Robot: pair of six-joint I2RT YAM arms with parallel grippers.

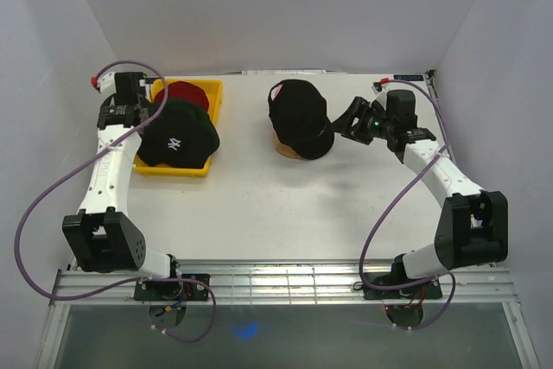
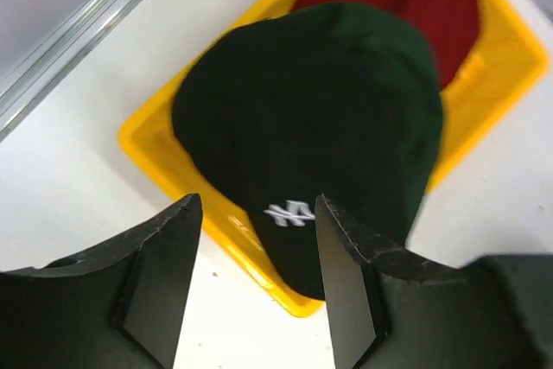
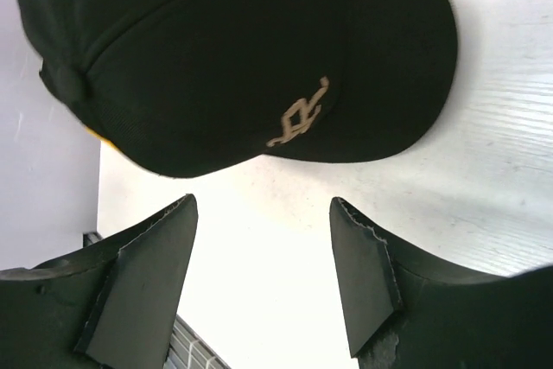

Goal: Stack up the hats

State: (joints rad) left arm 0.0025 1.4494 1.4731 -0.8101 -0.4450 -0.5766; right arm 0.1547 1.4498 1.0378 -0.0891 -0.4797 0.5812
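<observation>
Black cap [image 3: 242,58] ahead of the wide right pincer [image 3: 263,213] could be nudged off its stand [image 1: 289,151]; left pincer [image 2: 257,213] equally wide.

3 caps: red [image 1: 184,92], grn [image 1: 177,136], blk [image 1: 298,114]; 1 tray [image 1: 180,170], 1 stand [image 1: 289,151].

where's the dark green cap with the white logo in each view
Top external: dark green cap at left, in the yellow tray, overlapping the red cap.
Left wrist: dark green cap fills the centre, its logo low in frame.
Right wrist: not in it; only a black cap with a tan logo.
Shared landmark: the yellow tray, in the top and left wrist views.
</observation>
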